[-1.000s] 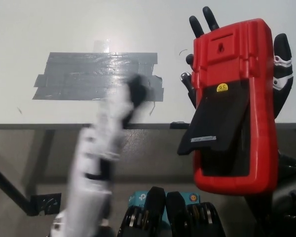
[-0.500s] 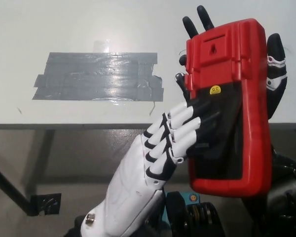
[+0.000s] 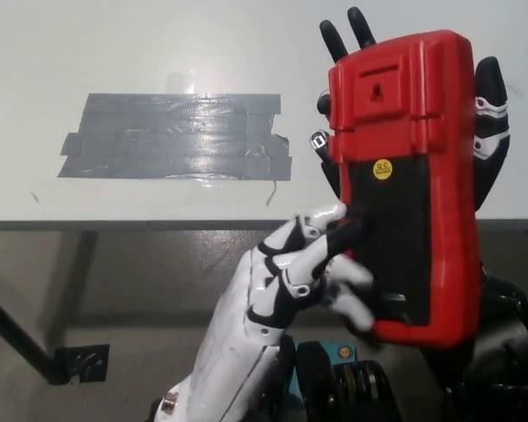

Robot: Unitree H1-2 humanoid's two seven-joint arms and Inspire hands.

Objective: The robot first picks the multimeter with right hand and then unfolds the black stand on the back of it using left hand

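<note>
The black right hand (image 3: 488, 132) is wrapped around the red multimeter (image 3: 405, 185), holding it upright, back toward the camera, over the bench (image 3: 114, 53) edge, right of the grey tape patch (image 3: 172, 136). The white left hand (image 3: 312, 264) curls its fingers against the black stand (image 3: 396, 237), which looks flat against the back. If those fingers slip off the stand's edge, it won't swing out; pushing too hard could twist the multimeter loose from the right hand's grip.
</note>
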